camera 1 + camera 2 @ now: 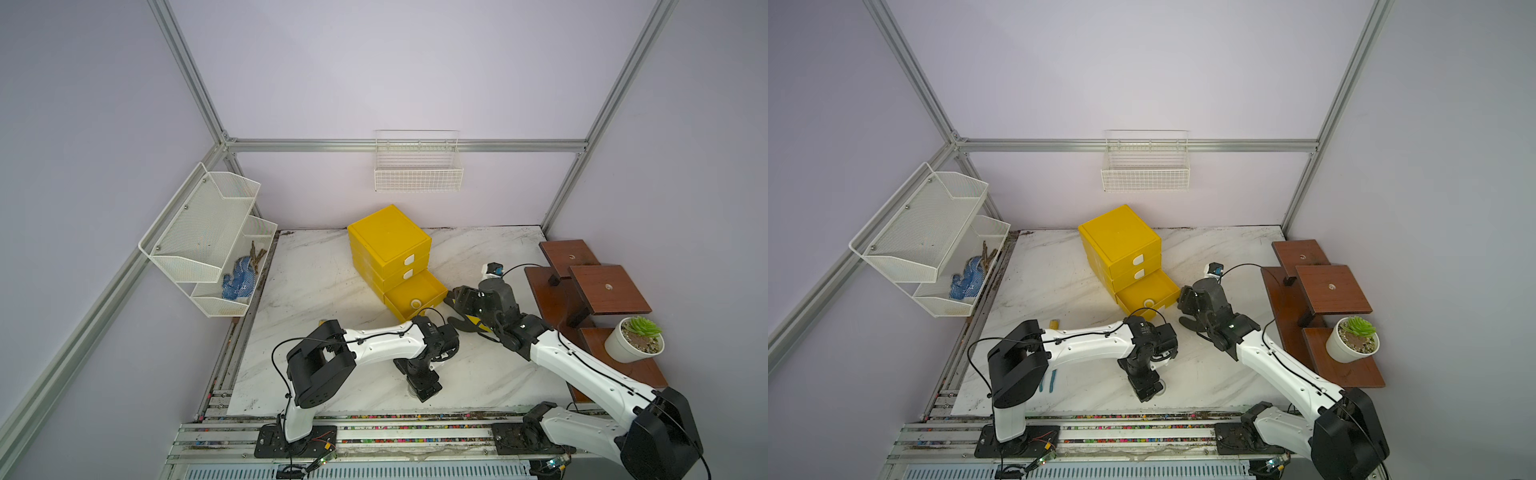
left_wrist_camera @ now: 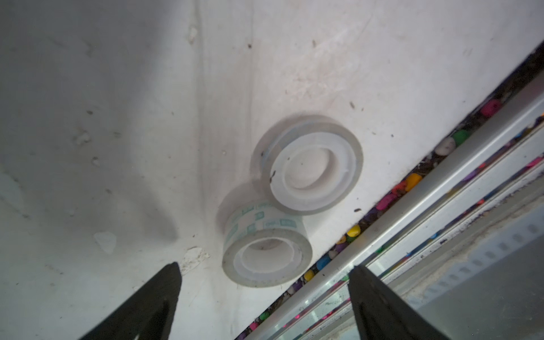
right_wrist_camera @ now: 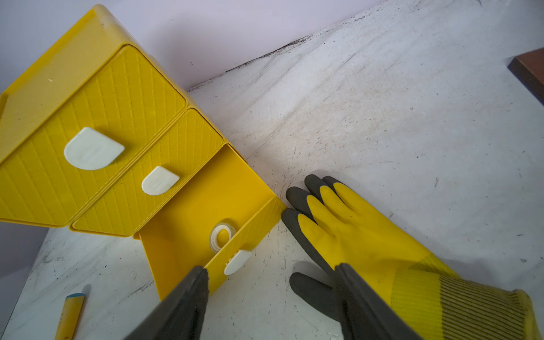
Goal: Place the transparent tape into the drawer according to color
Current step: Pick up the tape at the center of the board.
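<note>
Two clear-greyish transparent tape rolls lie touching near the table's front edge, one flat [image 2: 312, 164] and one nearer the jaws [image 2: 266, 256]. My left gripper [image 2: 265, 266] hangs open just above them, holding nothing; in both top views it points down at the front of the table [image 1: 422, 386] [image 1: 1148, 388]. The yellow cabinet [image 1: 388, 241] has its bottom drawer [image 3: 206, 212] pulled out, with one clear tape roll [image 3: 222, 235] inside against the front wall. The two upper drawers are shut. My right gripper [image 3: 270, 269] is open and empty in front of that drawer's white handle [image 3: 237, 262].
A yellow and black glove [image 3: 353, 232] lies right of the open drawer, under my right arm. A yellow stick [image 3: 70, 315] lies left of it. A wooden stepped shelf [image 1: 606, 291] with a potted plant [image 1: 633, 343] stands right. Wire baskets [image 1: 208, 232] hang left.
</note>
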